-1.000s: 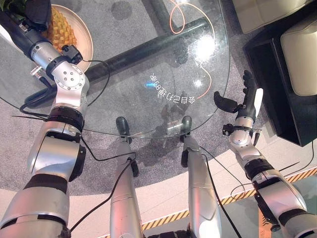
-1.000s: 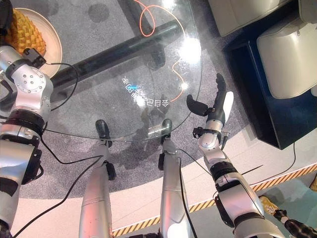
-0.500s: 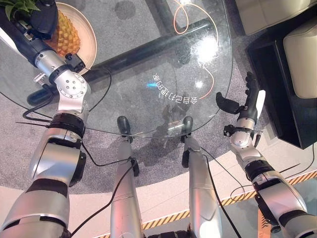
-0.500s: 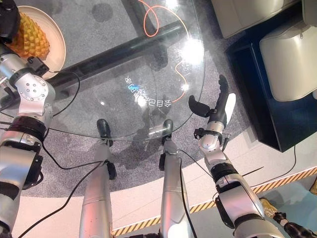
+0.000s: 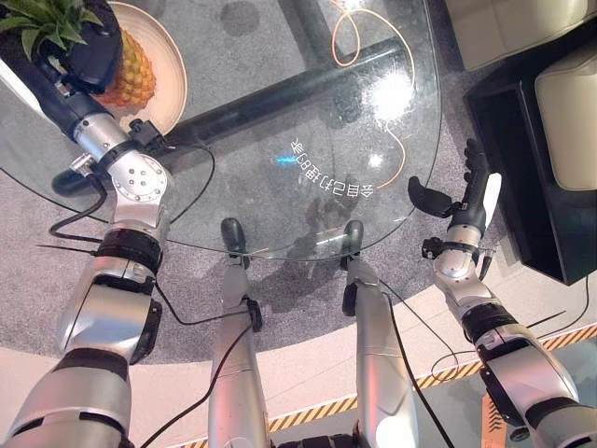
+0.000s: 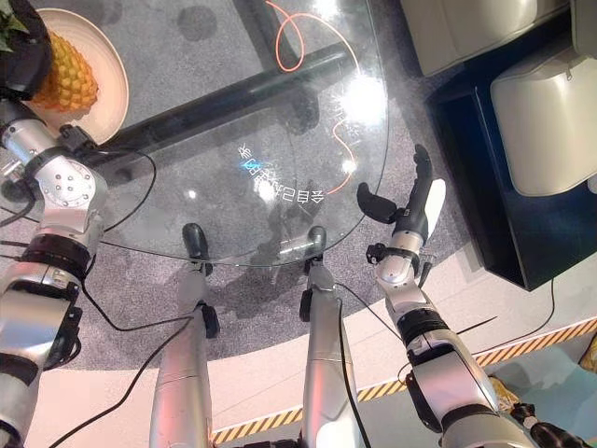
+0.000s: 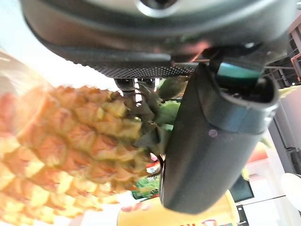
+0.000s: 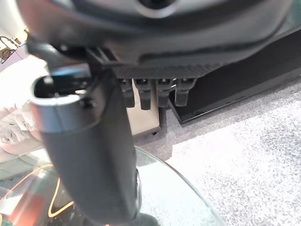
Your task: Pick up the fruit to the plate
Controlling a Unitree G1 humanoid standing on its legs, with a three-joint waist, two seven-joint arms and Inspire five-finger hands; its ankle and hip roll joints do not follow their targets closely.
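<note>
A pineapple (image 5: 138,77) with green leaves rests on a beige plate (image 5: 175,89) at the far left of the glass table (image 5: 242,168). My left hand (image 5: 89,51) lies over the fruit's top by the crown. In the left wrist view its thumb (image 7: 211,141) runs beside the pineapple (image 7: 70,136) and its leaves, with the fingers curled behind them. My right hand (image 5: 471,201) hovers just off the table's right rim, fingers straight and thumb spread, holding nothing.
A dark bar (image 5: 280,89) of the table base and an orange cable (image 5: 396,154) show through the glass. A black low cabinet (image 5: 522,168) and cream cushions (image 5: 569,103) stand to the right, on grey carpet.
The whole picture has shifted down and right, so the camera moved. The pineapple's leaves have come into view. My left hand stays on the fruit; the right hand holds still.
</note>
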